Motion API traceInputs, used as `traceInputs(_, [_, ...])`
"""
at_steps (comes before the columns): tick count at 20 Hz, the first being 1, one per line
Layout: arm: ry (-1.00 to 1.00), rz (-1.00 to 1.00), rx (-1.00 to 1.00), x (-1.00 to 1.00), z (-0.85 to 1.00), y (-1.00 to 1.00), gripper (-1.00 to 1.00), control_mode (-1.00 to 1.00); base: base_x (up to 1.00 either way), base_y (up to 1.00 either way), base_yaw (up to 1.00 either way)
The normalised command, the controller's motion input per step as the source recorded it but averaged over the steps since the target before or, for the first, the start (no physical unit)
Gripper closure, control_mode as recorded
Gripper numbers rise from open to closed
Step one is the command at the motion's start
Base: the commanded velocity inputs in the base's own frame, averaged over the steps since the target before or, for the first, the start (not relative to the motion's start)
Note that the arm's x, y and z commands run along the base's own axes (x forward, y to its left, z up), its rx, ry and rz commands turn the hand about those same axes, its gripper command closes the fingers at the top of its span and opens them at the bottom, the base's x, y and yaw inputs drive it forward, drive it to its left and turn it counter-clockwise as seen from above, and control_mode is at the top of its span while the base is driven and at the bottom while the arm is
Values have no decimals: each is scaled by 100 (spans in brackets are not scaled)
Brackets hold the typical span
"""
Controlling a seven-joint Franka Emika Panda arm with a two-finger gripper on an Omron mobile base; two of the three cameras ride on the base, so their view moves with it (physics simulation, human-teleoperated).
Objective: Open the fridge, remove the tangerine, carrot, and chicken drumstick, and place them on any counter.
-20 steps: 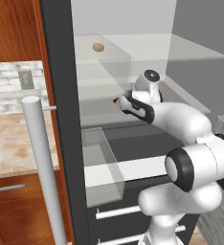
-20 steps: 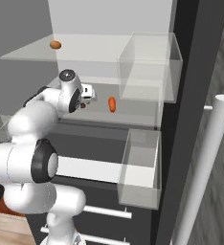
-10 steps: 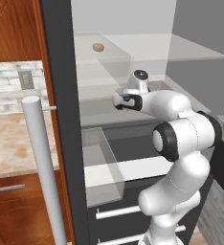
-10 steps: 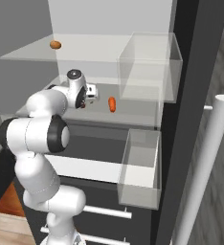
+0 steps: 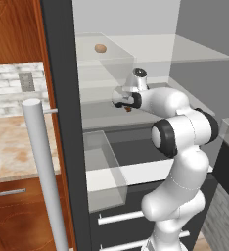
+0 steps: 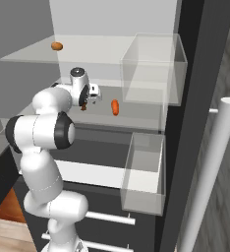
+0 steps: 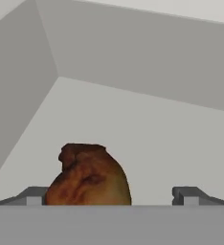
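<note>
1. We see the fridge [image 5: 62,98] standing open, its door with the long pale bar handle [image 5: 45,171] swung out toward us in the left base view.
2. Our arm reaches into the middle shelf [image 6: 141,115], and our jaws [image 7: 111,196] are spread wide there, with nothing pinched between them.
3. In the hand view, the chicken drumstick [image 7: 87,177] lies on the shelf floor between the two fingertips [image 7: 188,195], closer to the one at the picture's left; we cannot tell whether it touches that tip.
4. From the base views the drumstick shows as a small brown bit just under our hand [image 5: 128,109] [image 6: 84,106].
5. The carrot [image 6: 115,107] lies on the same middle shelf, near our hand and clear of it, toward the clear door bin [image 6: 154,69].
6. The tangerine [image 5: 101,48] [image 6: 57,46] sits on the glass shelf above, well apart from our hand.
7. The kitchen counter [image 5: 9,147] with its beige marbled top shows beyond the fridge door in the left base view.
</note>
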Motion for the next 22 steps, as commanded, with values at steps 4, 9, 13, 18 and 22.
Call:
traceInputs(4, [0,0,0,0,0,0,100,-100,0,0,0])
traceInputs(9, [0,0,0,0,0,0,100,-100,0,0,0])
traceInputs(13, [0,0,0,-29,-9,3,100,-100,0,0,0])
traceInputs(18, [-12,0,0,-96,8,0,100,-100,0,0,0])
traceInputs(22, [-21,14,0,-100,63,0,100,-100,0,0,0])
